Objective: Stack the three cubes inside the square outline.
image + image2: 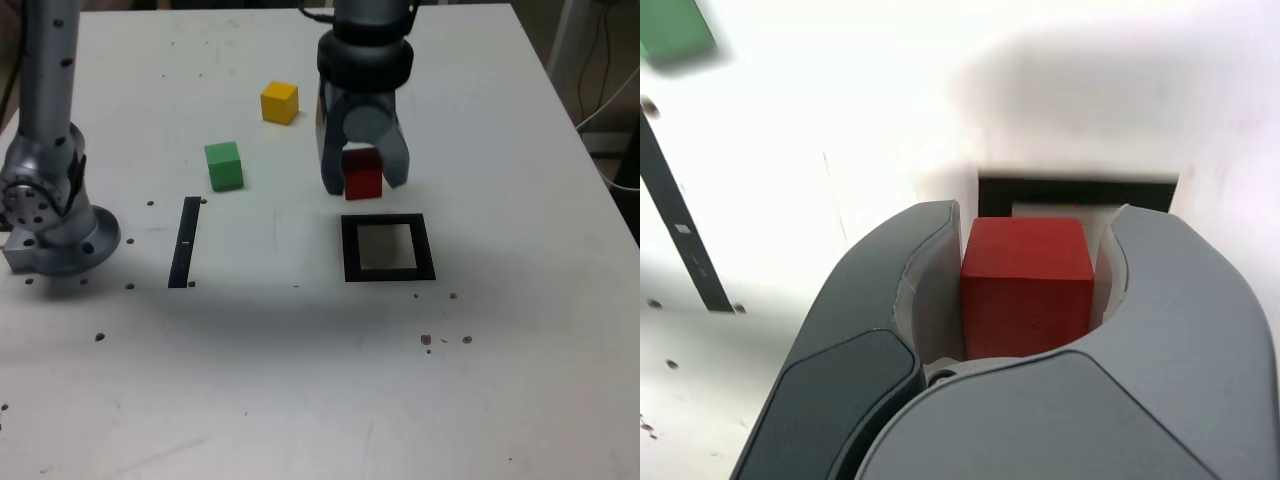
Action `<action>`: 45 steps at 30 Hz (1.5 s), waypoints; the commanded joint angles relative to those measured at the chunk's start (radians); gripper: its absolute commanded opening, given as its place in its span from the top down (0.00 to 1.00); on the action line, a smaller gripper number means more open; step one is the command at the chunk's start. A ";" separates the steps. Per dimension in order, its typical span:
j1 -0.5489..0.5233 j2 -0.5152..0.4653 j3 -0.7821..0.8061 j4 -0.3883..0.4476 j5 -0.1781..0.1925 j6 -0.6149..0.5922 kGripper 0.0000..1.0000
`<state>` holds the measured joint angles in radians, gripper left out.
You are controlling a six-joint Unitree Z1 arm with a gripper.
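Reading the exterior view from its left, we first met the arm's base (pixel 50 215) planted on the white table (pixel 520 380), then a narrow black strip (pixel 185 242) lying flat, which we took to be no part of the job. Next came the green cube (pixel 224 165) and, farther back and slightly to the exterior view's right, the yellow cube (pixel 280 102), both resting loose on the table, well apart from each other and from the target; we judged they were simply waiting their turn. Further right, the gripper (pixel 362 182) pointed down with its jaws clenched on the red cube (pixel 362 173), and the wrist view confirmed the red cube (pixel 1025 285) pressed between both inner pads. We judged the cube was held this way, just behind the square outline (pixel 388 248) as the exterior view showed it, so it could be carried forward and set down as the base of the stack. It was lifted clear of the table, we could tell. The outline's white centre held nothing at all, so we reckoned no cube was yet placed.
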<state>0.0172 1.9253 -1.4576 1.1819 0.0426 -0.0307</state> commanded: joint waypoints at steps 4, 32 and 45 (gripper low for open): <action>-0.053 0.023 -0.010 -0.004 0.005 -0.046 0.87; -0.107 0.141 -0.039 -0.066 0.001 -0.093 0.80; -0.082 0.155 -0.022 -0.058 -0.003 -0.089 0.57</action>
<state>-0.0659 2.0765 -1.4787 1.1209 0.0417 -0.1220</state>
